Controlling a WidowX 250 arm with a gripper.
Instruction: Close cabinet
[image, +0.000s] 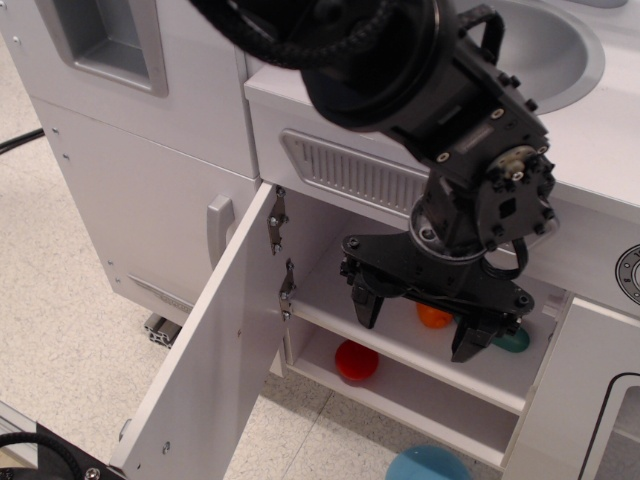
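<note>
The cabinet is a white toy-kitchen compartment with one white inner shelf. Its squarish white door stands wide open, swung out to the front left on two metal hinges. The door's handle is hidden. My black gripper hangs in front of the open compartment, just above the shelf, to the right of the door. Its fingers are spread apart and hold nothing. It does not touch the door.
An orange item and a green item lie on the shelf, a red one below it. A blue disc is on the floor. A taller door with a handle is at left, a black-outlined window panel at right.
</note>
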